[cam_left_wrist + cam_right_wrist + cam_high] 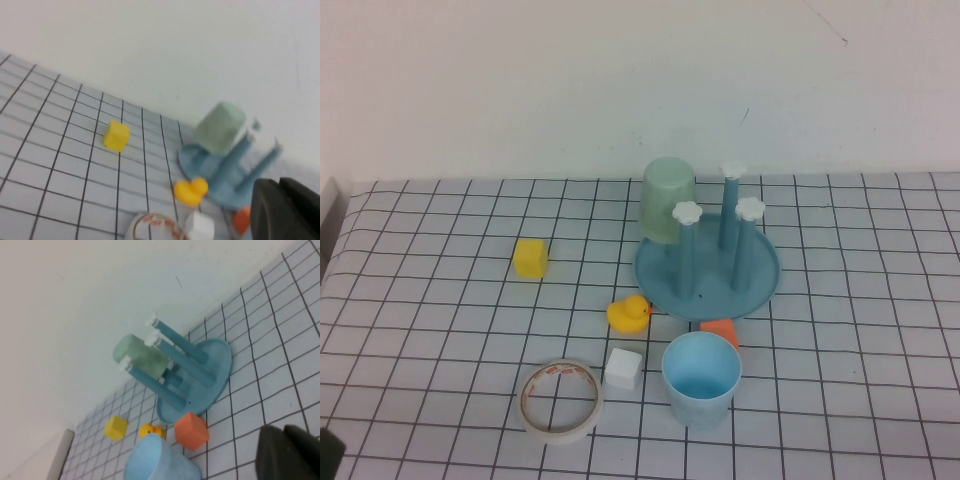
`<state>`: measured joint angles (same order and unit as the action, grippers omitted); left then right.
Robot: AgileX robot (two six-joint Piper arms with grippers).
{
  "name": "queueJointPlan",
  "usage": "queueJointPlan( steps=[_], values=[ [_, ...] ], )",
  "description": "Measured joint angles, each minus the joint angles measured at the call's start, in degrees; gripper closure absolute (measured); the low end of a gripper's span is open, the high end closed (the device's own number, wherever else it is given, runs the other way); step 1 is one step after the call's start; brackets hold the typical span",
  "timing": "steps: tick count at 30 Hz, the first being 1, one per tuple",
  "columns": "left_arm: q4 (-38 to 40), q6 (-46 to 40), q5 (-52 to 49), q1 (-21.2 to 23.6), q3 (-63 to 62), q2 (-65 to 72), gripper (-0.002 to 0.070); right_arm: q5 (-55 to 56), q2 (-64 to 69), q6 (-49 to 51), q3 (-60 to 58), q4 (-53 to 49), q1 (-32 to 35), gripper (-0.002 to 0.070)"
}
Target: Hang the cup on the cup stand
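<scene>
Jaws clenched on both sides, nothing held: the left gripper (280, 210) and the right gripper (290, 452) each show only as a dark edge in their own wrist views, well back from everything. We're at the very start, the left arm already moving. The cup (701, 378) stands mouth-up on the surface, just in front of the cup stand (760, 285), an orange block (719, 331) between them. The green cup (667, 200) already sits inverted on one peg. Next, I'd say: open, grasp the cup, invert it over a free peg (750, 209).
</scene>
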<state>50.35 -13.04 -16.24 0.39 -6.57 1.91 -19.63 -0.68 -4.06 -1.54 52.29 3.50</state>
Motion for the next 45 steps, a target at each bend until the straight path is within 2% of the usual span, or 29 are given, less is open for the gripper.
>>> queueJointPlan(
  steps=[6,7,12,16,21,27,33,40,43,45],
  values=[
    [-8.58,-11.53,-17.21,0.0,-16.45,15.17,0.0677,-1.11,0.0,-2.11,0.0,0.0,0.0,0.0665],
    [-10.02,-15.75,-22.24,-0.14,-22.39,20.15,0.0677,-1.2,0.0,-2.19,0.0,0.0,0.0,0.0665],
    [-11.4,-21.59,-27.97,-2.32,-33.7,31.6,0.0677,-1.34,0.0,-2.83,0.0,0.0,0.0,0.0665],
    [-16.01,-23.6,-32.48,-5.16,-40.92,40.98,0.0677,-1.53,0.0,-3.22,0.0,0.0,0.0,0.0665],
    [-27.47,-19.42,-36.78,-12.49,-48.85,52.64,0.0677,-2.0,0.0,-3.31,0.0,0.0,0.0,0.0665],
    [-41.93,-9.43,-39.77,-24.55,-57.78,66.99,0.0677,-2.19,0.0,-3.45,0.0,0.0,0.0,0.0665],
    [-50.35,-1.29,-40.14,-34.9,-66.26,78.55,0.0677,-2.95,0.0,-4.09,0.0,0.0,0.0,0.0665],
    [-51.87,3.26,-40.83,-40.52,-75.24,91.22,0.0677,-3.07,0.0,-4.66,0.0,0.0,0.0,0.0665],
    [-52.01,5.42,-41.33,-40.87,-78.24,96.09,0.0673,-3.07,0.0,-4.89,0.0,0.0,0.0,0.0665],
    [-52.24,6.27,-41.91,-40.87,-79.89,99.08,0.0638,-3.07,0.0,-4.89,0.0,0.0,0.0,0.0665]
  ],
)
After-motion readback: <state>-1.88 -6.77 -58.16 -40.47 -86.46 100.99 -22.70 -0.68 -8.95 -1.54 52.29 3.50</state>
